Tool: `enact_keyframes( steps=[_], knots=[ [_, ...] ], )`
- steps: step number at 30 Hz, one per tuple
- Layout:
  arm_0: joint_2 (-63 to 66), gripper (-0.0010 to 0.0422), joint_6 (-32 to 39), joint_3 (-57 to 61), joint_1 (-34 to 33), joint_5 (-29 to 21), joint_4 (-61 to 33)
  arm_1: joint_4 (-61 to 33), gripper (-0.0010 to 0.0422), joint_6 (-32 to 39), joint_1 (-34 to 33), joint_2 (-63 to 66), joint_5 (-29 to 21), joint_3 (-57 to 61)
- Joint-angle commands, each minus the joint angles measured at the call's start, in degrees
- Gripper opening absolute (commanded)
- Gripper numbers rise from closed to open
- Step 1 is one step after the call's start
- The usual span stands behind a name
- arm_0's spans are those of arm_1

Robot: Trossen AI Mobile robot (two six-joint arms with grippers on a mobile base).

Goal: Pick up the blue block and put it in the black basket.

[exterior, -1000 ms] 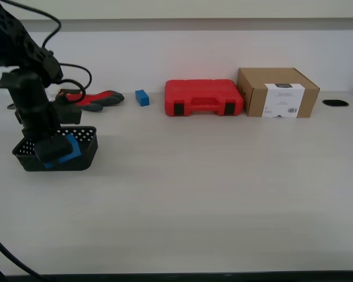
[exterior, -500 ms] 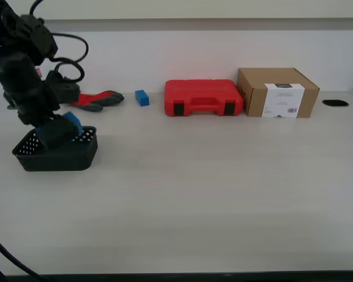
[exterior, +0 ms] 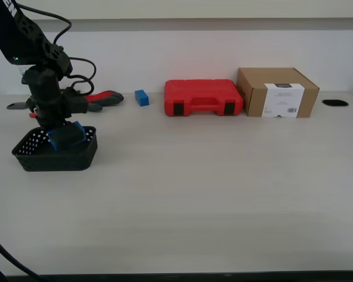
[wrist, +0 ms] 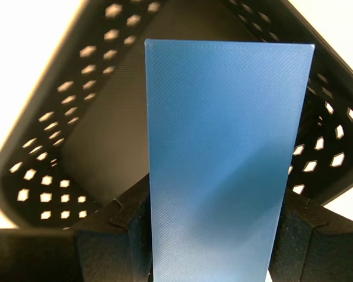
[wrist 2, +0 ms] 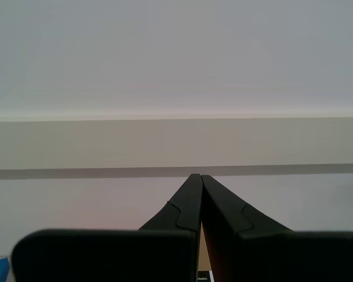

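My first gripper point(exterior: 63, 137) is shut on the blue block point(exterior: 69, 136), held just above the black basket point(exterior: 76, 157) at the exterior view's left. In the first wrist view the blue block point(wrist: 223, 153) stands between my fingers point(wrist: 115, 235), with the perforated basket point(wrist: 82, 106) directly below it. My second gripper point(wrist 2: 197, 194) is shut and empty, pointing at a pale wall; its arm is out of the exterior view.
A small blue cube point(exterior: 142, 97), a red case point(exterior: 203, 97) and a cardboard box point(exterior: 277, 92) stand along the back of the table. A red and grey glove point(exterior: 103, 100) lies behind the basket. A dark hole point(exterior: 335, 103) is at the far right.
My first gripper lifted the blue block out of the low basket position, then moved slightly right and back down over the basket. Nothing else has moved.
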State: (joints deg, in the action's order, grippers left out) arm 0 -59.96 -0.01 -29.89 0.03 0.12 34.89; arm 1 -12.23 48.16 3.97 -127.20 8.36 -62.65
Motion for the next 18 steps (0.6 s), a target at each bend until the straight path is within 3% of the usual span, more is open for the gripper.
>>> enact_keyframes(
  steps=[1,3,7,12,13,15,18],
  knots=[
    [-0.02,0.0,0.0,-0.07,0.02,0.0,0.22,1.03,0.0004,-5.68,0.42,0.48,-0.07,-0.52],
    [-0.02,0.0,0.0,-0.07,0.02,0.0,0.2,0.33,0.0027,-6.88,0.5,0.31,-0.55,-0.87],
    [-0.02,0.0,0.0,-0.07,0.02,0.0,0.22,-1.25,0.0128,-8.5,0.57,0.02,-1.22,-0.98],
    [-0.02,0.0,0.0,-0.07,0.02,0.0,0.22,-1.79,0.0365,-10.29,0.61,0.02,0.24,-0.98],
    [-0.02,0.0,0.0,-0.07,0.02,0.0,0.2,-1.77,0.0388,-10.29,0.61,0.02,0.81,-0.98],
    [-0.02,0.0,0.0,-0.07,0.02,0.0,0.2,-1.81,0.0396,-10.51,0.66,0.02,1.22,-0.98],
    [-0.02,0.0,0.0,-0.07,0.02,0.0,0.2,-1.92,0.032,-11.06,0.63,0.04,1.22,-0.98]
  ],
)
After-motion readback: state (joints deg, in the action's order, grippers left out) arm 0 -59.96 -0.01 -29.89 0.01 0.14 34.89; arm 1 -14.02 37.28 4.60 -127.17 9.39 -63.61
